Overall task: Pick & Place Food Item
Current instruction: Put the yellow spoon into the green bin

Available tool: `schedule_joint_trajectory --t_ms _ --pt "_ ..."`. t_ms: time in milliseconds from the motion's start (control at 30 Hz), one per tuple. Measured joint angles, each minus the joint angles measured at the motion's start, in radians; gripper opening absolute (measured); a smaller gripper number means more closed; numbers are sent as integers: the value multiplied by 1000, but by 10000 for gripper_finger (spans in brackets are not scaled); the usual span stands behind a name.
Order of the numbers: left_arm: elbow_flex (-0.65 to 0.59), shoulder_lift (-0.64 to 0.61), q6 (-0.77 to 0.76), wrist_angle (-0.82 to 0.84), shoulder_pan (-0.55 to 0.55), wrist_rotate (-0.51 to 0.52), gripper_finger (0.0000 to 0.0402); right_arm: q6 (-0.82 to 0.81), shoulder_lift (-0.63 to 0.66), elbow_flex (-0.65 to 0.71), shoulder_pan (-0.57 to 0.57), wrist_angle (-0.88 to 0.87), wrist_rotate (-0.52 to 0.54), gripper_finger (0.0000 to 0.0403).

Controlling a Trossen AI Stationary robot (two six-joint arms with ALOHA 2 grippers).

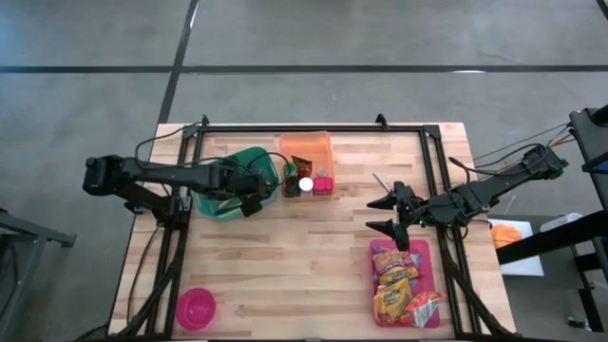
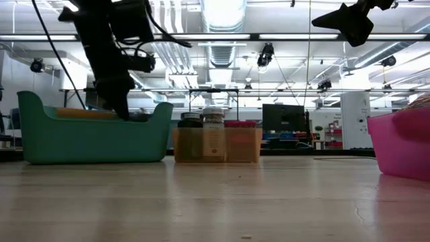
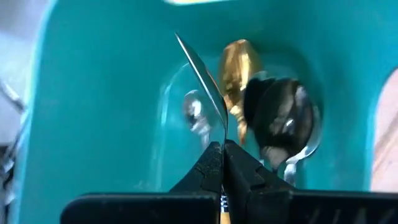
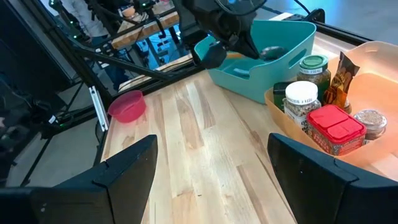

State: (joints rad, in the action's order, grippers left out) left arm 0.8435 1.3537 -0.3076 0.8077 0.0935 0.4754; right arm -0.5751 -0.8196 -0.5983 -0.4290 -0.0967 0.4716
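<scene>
1. Over on the left, the left claw [image 1: 253, 201] reaches into the teal bin [image 1: 217, 206], clenched on a thin metal utensil [image 3: 198, 93].
2. Gold and dark spoons lie at the bin's bottom.
3. Meanwhile the right claw [image 1: 388, 214] hangs released above the desk [image 1: 304, 256], just beside the pink tray [image 1: 429, 252] of snack packets [image 1: 399, 285].
4. An orange tray [image 1: 309, 147] of jars sits beside the bin.
5. A pink bowl [image 1: 196, 308] rests at the desk's near-left corner.
</scene>
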Motion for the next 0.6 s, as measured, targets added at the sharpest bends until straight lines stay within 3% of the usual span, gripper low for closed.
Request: schedule_joint_trajectory --t_ms 400,600 --pt "-137 0 24 -219 93 -140 0 0 0 0 0 0 0 299" --pt "-206 0 25 -325 112 -158 0 0 0 0 0 0 0 299"
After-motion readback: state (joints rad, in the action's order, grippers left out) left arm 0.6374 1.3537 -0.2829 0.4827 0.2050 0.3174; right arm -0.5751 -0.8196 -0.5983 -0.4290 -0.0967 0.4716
